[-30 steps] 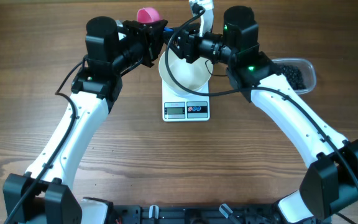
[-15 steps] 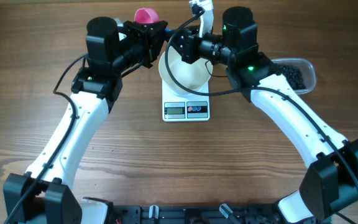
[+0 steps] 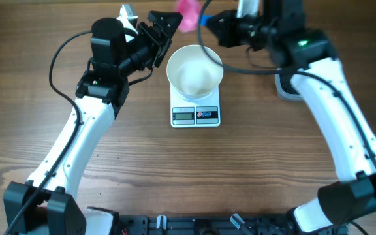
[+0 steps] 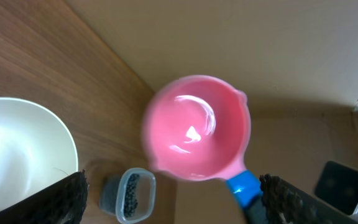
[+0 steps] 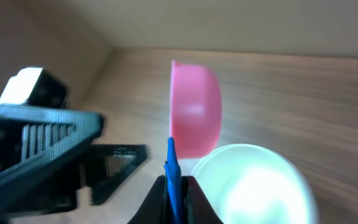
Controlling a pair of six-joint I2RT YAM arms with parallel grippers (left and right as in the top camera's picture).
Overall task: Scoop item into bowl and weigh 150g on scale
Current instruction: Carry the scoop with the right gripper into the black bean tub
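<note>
The white bowl (image 3: 194,68) sits on the scale (image 3: 196,115) and looks empty inside. An empty pink scoop (image 3: 189,16) with a blue handle (image 5: 173,168) hangs above the table just behind the bowl. My right gripper (image 5: 176,190) is shut on that handle. My left gripper (image 3: 162,23) stands open left of the scoop, which shows between its fingers (image 4: 67,199) without touching them. The black beans (image 4: 129,194) lie in a clear tub (image 4: 128,194) seen far off in the left wrist view.
In the overhead view my right arm (image 3: 318,78) covers most of the tub, with only a grey corner (image 3: 286,88) showing. Bare wooden table (image 3: 194,170) stretches in front of the scale. A cable (image 3: 240,68) loops from the right arm close to the bowl's rim.
My left gripper has opened and let go of the scoop. My right arm has swung back and to the right with the scoop, uncovering the bowl and covering the tub.
</note>
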